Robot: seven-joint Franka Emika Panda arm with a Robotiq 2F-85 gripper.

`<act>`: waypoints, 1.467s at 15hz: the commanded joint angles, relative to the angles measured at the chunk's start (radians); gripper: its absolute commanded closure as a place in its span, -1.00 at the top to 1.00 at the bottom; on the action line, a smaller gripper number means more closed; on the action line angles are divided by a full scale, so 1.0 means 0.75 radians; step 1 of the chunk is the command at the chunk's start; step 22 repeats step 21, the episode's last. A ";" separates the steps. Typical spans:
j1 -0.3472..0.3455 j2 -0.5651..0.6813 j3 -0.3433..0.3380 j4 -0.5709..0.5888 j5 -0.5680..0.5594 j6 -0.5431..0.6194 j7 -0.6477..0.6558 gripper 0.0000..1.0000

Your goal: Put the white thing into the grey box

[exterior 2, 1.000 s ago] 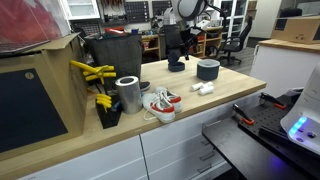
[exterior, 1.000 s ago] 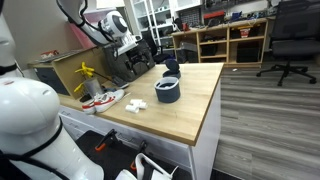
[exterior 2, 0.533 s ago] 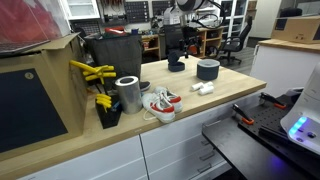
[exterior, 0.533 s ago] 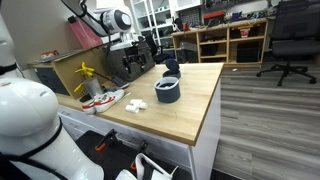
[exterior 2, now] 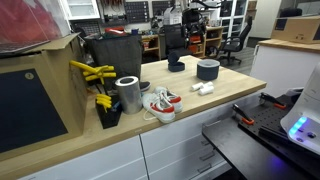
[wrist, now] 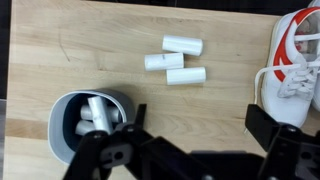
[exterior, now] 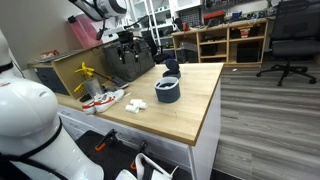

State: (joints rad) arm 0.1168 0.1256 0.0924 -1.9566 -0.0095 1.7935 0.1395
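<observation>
Three small white cylinders [wrist: 182, 45] lie side by side on the wooden table; they also show in both exterior views [exterior: 137, 104] [exterior 2: 202, 88]. The round dark grey tub [wrist: 57, 132] stands beside them with white pieces inside it; it shows in both exterior views [exterior: 167, 95] [exterior 2: 208, 71]. My gripper [wrist: 200, 125] is open and empty. It hangs high above the table, over the bare wood between the tub and the shoe. In the exterior views it [exterior: 127, 40] [exterior 2: 193, 14] is well above the far part of the table.
A white-and-red shoe [wrist: 295, 65] [exterior: 103, 99] [exterior 2: 160, 102] lies near the cylinders. A silver can [exterior 2: 128, 94], yellow tools [exterior 2: 92, 75] and a big dark bin [exterior 2: 120, 55] stand further along. A small dark object [exterior: 171, 68] sits behind the tub.
The arm has risen. The cylinders and the tub have not moved.
</observation>
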 commanded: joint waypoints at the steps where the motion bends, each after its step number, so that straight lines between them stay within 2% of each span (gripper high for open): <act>1: 0.013 -0.051 0.016 0.051 0.019 -0.107 0.047 1.00; 14: 0.042 -0.204 0.063 0.088 -0.014 -0.176 0.115 1.00; 22: 0.036 -0.207 0.069 0.076 -0.005 -0.131 0.083 1.00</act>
